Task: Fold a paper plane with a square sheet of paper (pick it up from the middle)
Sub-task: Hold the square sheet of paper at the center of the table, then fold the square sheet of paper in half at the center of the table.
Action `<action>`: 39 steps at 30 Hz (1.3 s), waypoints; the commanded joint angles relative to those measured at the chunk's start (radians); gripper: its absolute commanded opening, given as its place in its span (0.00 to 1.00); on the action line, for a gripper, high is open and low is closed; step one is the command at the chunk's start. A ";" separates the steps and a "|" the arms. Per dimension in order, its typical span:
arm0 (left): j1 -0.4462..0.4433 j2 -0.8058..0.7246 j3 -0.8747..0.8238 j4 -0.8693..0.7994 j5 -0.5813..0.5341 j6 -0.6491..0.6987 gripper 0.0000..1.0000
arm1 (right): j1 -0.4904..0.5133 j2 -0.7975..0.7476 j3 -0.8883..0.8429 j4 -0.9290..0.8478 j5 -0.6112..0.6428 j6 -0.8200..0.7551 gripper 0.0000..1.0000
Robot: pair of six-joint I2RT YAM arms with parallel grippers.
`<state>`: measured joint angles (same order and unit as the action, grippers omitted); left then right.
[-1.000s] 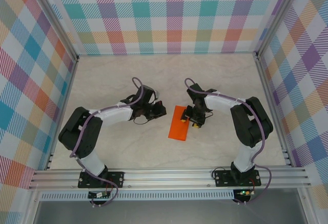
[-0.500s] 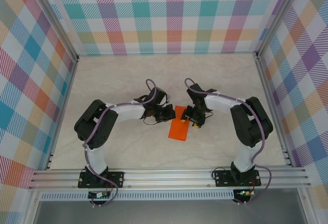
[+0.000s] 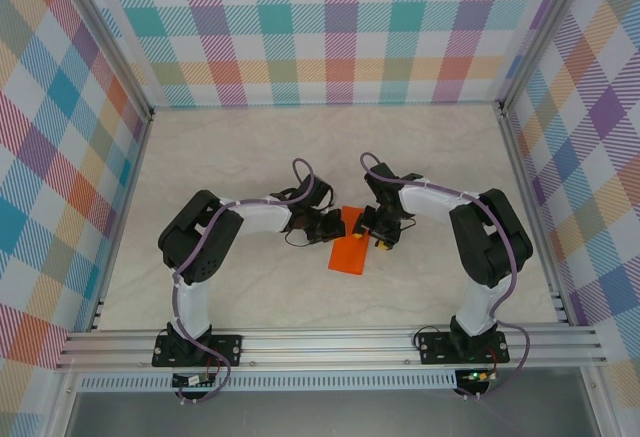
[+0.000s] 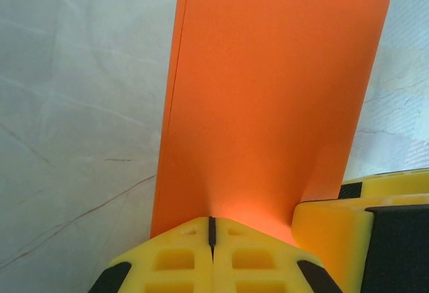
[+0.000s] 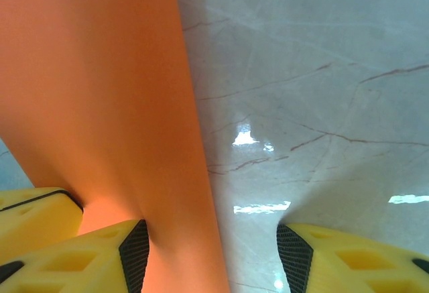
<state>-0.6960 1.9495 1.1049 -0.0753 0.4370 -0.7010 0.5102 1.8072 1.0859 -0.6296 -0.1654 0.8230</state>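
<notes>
The square sheet of paper (image 3: 348,253) lies flat mid-table as a bright orange rectangle with doubled layers along one edge, not in the shape of a paper plane. My left gripper (image 3: 337,225) is shut, and its joined yellow tips (image 4: 211,229) rest on the far half of the sheet (image 4: 268,105). My right gripper (image 3: 377,232) stands open astride the sheet's other long edge. One of its fingers (image 5: 134,253) is on the orange paper (image 5: 100,105) and the other finger (image 5: 295,253) is over bare table. Each wrist view catches a yellow finger of the other gripper beside it.
The pale marble-look tabletop (image 3: 230,157) is bounded by checked walls and aluminium rails (image 3: 330,342) along the near edge. Both arms bend inward, and their wrists are close together over the sheet.
My left arm has swung right, bringing its shut tips from beside the sheet onto its upper left edge. The right arm and the sheet have stayed put.
</notes>
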 commanded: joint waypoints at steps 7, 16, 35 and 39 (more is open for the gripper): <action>-0.015 0.040 -0.034 -0.076 -0.056 0.032 0.00 | 0.001 -0.071 -0.059 0.069 0.014 -0.025 0.61; -0.016 0.051 -0.029 -0.104 -0.067 0.041 0.00 | -0.013 -0.361 -0.203 0.288 -0.096 0.008 0.37; -0.015 0.070 -0.027 -0.112 -0.060 0.050 0.00 | -0.034 -0.221 -0.361 0.542 -0.237 0.053 0.00; -0.015 0.077 -0.024 -0.112 -0.056 0.050 0.00 | -0.045 -0.211 -0.394 0.565 -0.239 0.044 0.00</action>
<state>-0.6983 1.9533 1.1042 -0.0761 0.4297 -0.6685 0.4747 1.5787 0.7193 -0.0998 -0.3874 0.8787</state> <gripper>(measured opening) 0.046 0.044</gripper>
